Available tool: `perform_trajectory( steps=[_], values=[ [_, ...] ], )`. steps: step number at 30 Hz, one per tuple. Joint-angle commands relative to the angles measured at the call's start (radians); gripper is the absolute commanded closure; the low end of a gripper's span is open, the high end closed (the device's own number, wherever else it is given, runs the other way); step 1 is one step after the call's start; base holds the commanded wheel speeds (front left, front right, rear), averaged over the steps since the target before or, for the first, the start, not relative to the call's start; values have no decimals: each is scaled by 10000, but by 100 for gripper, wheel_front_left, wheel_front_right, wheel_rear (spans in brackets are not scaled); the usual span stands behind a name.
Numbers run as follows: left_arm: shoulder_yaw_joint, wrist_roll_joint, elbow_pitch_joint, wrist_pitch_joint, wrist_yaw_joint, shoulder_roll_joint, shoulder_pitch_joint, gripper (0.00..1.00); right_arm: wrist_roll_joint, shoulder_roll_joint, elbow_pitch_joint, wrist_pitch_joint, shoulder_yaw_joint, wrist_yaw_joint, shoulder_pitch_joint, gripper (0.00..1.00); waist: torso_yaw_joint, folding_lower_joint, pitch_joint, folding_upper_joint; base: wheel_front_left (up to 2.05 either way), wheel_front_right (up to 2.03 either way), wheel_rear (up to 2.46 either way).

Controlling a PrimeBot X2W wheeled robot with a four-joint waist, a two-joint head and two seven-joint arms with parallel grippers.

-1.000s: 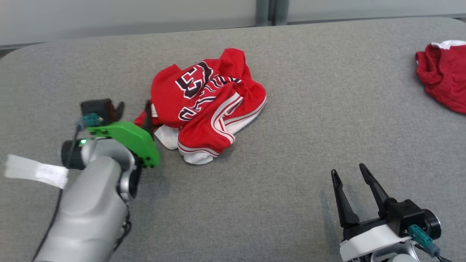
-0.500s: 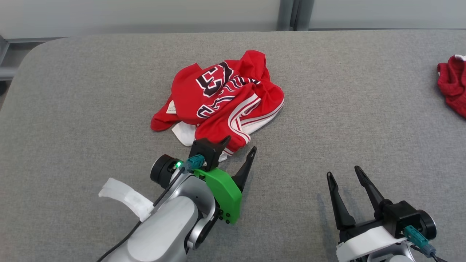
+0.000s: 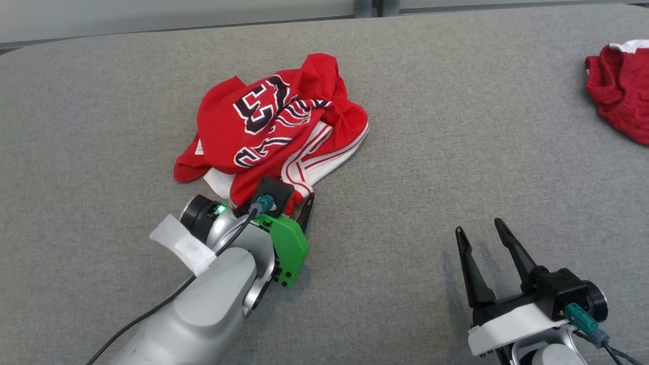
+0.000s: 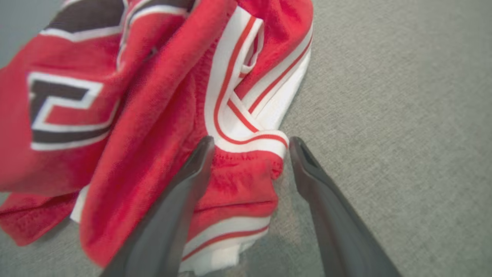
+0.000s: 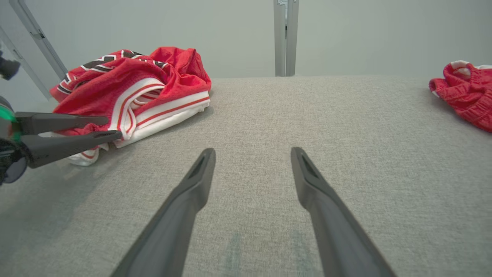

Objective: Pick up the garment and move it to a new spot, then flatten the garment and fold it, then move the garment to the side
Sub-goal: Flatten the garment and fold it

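Red jersey fabric, white and red striped trim, dark numerals edged in white: the garment [image 3: 274,126] lies crumpled in a heap on the grey worktop [image 3: 456,126], left of centre and toward the far edge in the head view. It is not flattened and not folded.

Left gripper [image 4: 251,141]: at the near edge of the heap, jaws apart. In the left wrist view a striped corner of the hem sits between the two fingers. One finger [image 4: 180,200] lies over red cloth; the other is over bare worktop just beside the fabric. No clamp on the cloth. Firm contact with the fabric: cannot tell.

Right gripper [image 3: 479,226]: low over bare worktop at the lower right, well apart from the garment, jaws wide apart and holding nothing.

A second red cloth item with white trim [image 3: 618,91] lies bunched at the far right edge of the worktop. A pale wall with a grey upright post [image 5: 285,38] stands behind.
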Motion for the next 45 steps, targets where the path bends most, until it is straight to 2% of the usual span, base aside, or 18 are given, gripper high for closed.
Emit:
perform_trajectory(
  steps=[1, 11, 13, 17, 22, 27, 32, 34, 39, 45],
  values=[
    [-14, -1, 366, -70, -103, -49, -10, 0, 65, -22, 78, -41, 45, -10, 63, 0, -206, 0, -12, 0, 0, 0, 0],
    [-200, -116, 1821, -413, -529, -288, -56, 0, -17, -23, 137, -41, -12, -10, 200, 0, -176, 0, -303, 0, 0, 0, 0],
    [-190, -207, 2264, -493, -644, -313, -63, 100, -25, -23, 115, -41, -37, -12, 255, 0, -102, 0, -388, 0, 0, 0, 0],
    [-11, -531, 2580, -717, -928, -427, -56, 100, 15, -25, 127, -41, -73, -10, 397, 0, 42, 0, -551, 0, 0, 0, 0],
    [320, -804, 2049, -1164, -1248, -399, -549, 100, 78, -26, 127, -41, -158, -12, 540, 0, 283, 0, -741, 0, 0, 0, 0],
    [789, -1529, 226, -919, -1749, -399, -1054, 100, 171, -23, 141, -41, -201, -10, 662, 0, 637, 0, -889, 0, 0, 0, 0],
    [1291, -2616, -2171, 202, -1888, -360, -1376, 100, 398, -25, 254, -41, 17, -10, 600, 0, 810, 0, -1249, 0, 0, 0, 0],
    [1413, -2648, -2985, 669, -1649, -201, -1697, 100, 509, -23, 292, -41, 168, -10, 448, 0, 796, 0, -1347, 0, 0, 0, 0],
    [2105, -3747, -4583, 2124, -1087, -150, -2316, 100, 925, -31, 353, -41, 627, -10, 31, 0, 503, 0, -1503, 0, 0, 0, 0],
    [2541, -3840, -5586, 4026, -288, 443, -4018, 100, 1621, -28, 327, -41, 928, -10, -422, 0, 127, 0, -1271, 0, 0, 0, 0]
  ],
)
